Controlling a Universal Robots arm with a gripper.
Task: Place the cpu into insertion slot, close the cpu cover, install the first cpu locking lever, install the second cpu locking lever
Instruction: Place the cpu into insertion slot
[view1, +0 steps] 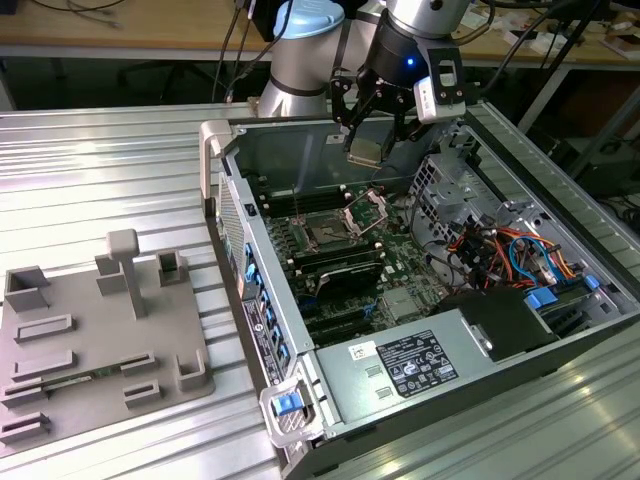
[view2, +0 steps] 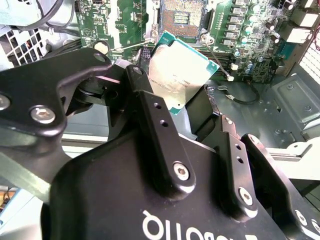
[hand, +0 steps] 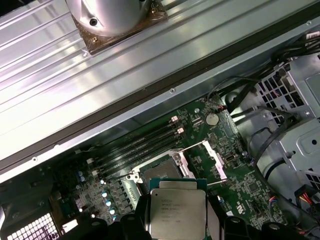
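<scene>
The gripper (view1: 368, 143) was clamped with its 2 fingers on opposite edges of the cpu (view2: 182, 70), likely to leave its underside free for seating. The chip hung above the motherboard (view1: 398, 258), apart from the insertion slot (hand: 161, 171). The cpu cover (view1: 365, 207) stood raised at the slot's right in the exterior view, leaving the socket open.

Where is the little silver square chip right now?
In the exterior view the cpu hangs clamped in the gripper above the open computer case; both wrist views show it close to the insertion slot, not in it.
</scene>
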